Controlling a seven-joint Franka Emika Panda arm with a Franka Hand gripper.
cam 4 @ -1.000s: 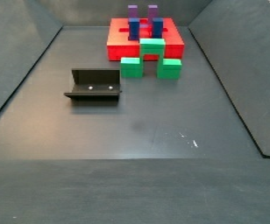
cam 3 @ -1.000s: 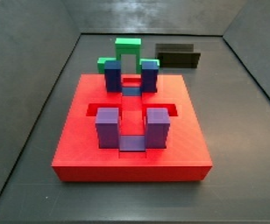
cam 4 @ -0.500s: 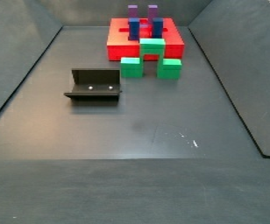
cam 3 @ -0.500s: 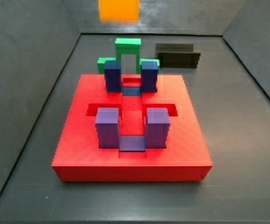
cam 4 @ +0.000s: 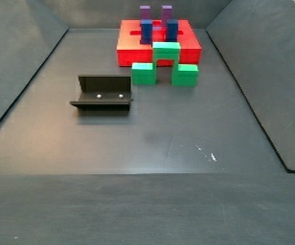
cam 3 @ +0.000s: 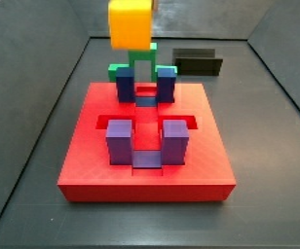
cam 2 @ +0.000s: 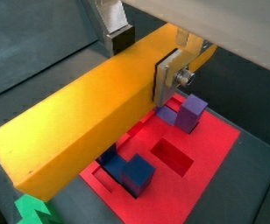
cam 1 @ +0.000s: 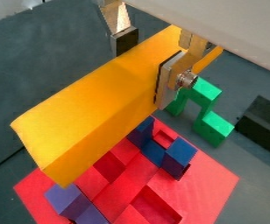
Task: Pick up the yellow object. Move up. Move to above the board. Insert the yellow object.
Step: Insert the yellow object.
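My gripper [cam 1: 147, 59] is shut on the yellow object [cam 1: 96, 114], a long yellow block with orange sides, clamped across its width between the silver fingers [cam 1: 170, 74]. Both wrist views show this grip, gripper [cam 2: 145, 59] on block [cam 2: 79, 131]. The block hangs in the air over the red board [cam 1: 214, 188], also seen in the wrist view [cam 2: 202, 162]. In a side view the block [cam 3: 133, 24] hangs level above the board's [cam 3: 146, 175] far blue posts [cam 3: 146, 86]. The gripper itself is above that view's frame. The block does not show in the side view with the board at the back [cam 4: 131, 38].
A green block [cam 3: 142, 58] stands just behind the board; it also shows in a side view [cam 4: 165, 62] and both wrist views [cam 1: 202, 105] [cam 2: 32, 210]. The black fixture [cam 3: 199, 61] stands on the floor beyond, also seen in a side view [cam 4: 102, 93]. Dark walls enclose the floor.
The yellow object has come down into a side view from above: absent one second ago, at the top edge half a second ago, lower now over the far posts.
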